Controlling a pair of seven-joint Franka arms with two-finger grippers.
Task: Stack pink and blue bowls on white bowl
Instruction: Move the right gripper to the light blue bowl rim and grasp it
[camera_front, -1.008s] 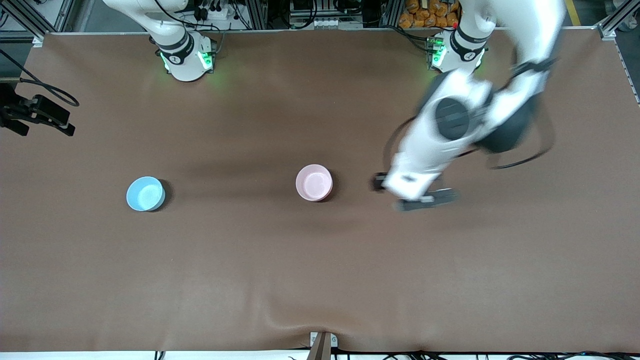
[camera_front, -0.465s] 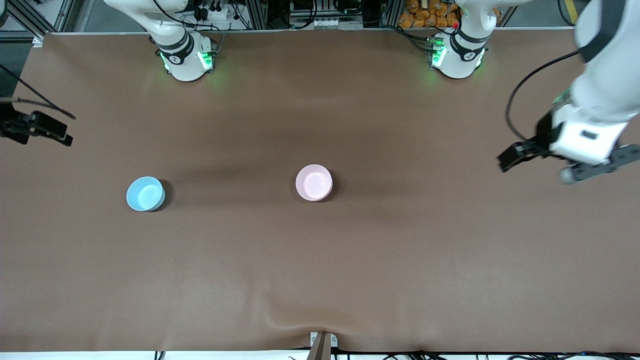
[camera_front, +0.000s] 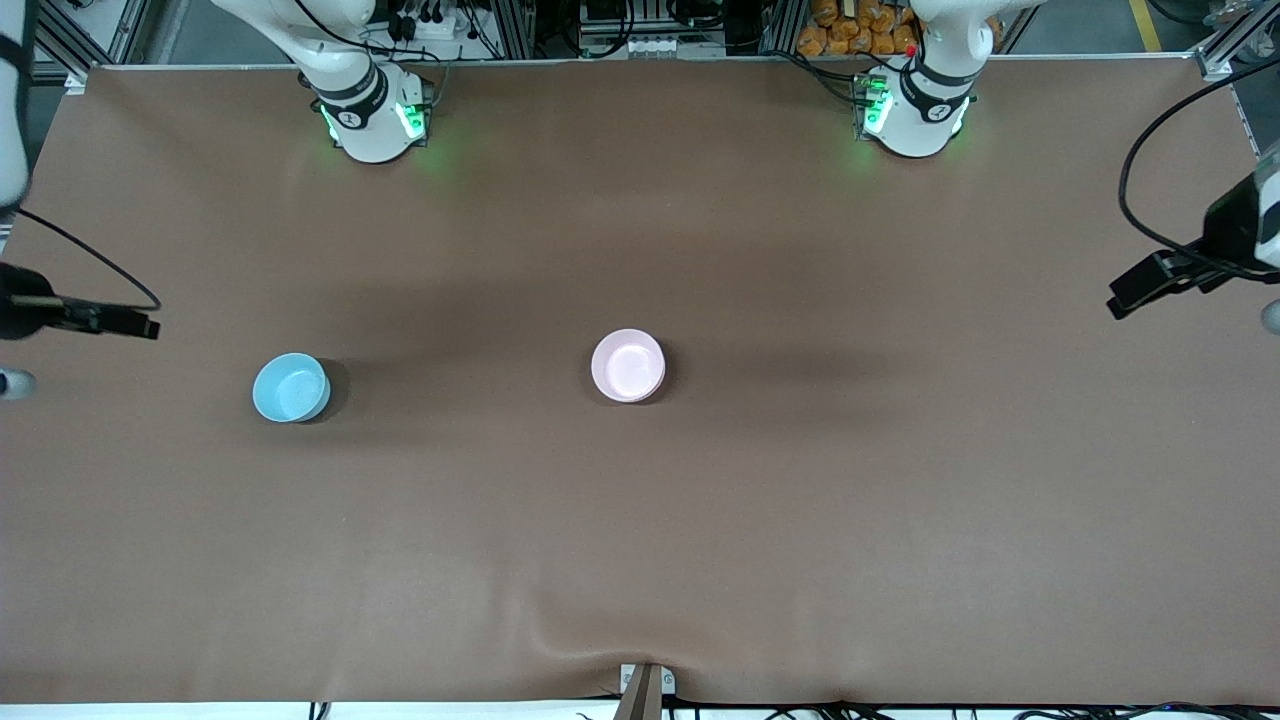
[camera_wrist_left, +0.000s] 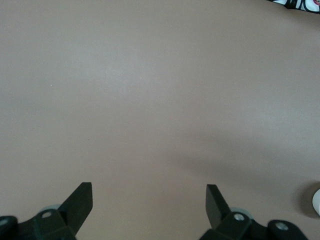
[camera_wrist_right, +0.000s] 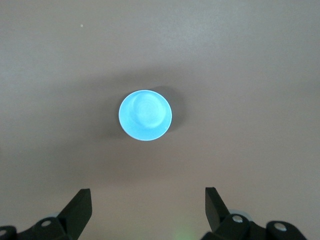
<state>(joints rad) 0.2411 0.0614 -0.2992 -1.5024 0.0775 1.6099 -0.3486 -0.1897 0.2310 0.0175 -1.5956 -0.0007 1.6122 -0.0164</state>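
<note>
Both sets of jaws stand wide apart and hold nothing, as each wrist view shows by the bare gap between its two dark fingers. The right jaws (camera_wrist_right: 147, 210) hang over the surface (camera_front: 640, 560) at the right arm's end, just inside the edge; in the front view only a thin dark part of them (camera_front: 90, 320) shows, the arm itself cut off by the frame. The blue bowl (camera_front: 291, 387) sits upright on the surface near that end, and the right wrist view looks straight down into it (camera_wrist_right: 145, 115), empty and clear of the fingers. The pink bowl (camera_front: 628, 365) sits at about the middle of the surface, well apart from the blue one and level with it; whether a white bowl lies under it cannot be told. The left jaws (camera_wrist_left: 149, 205) hang over bare surface at the left arm's end, their dark finger (camera_front: 1150, 283) reaching in from the edge with a cable looped above. The left wrist view shows mostly bare surface, with a pale sliver of something round at its edge. Both arm bases stand along the edge farthest from the front camera.
</note>
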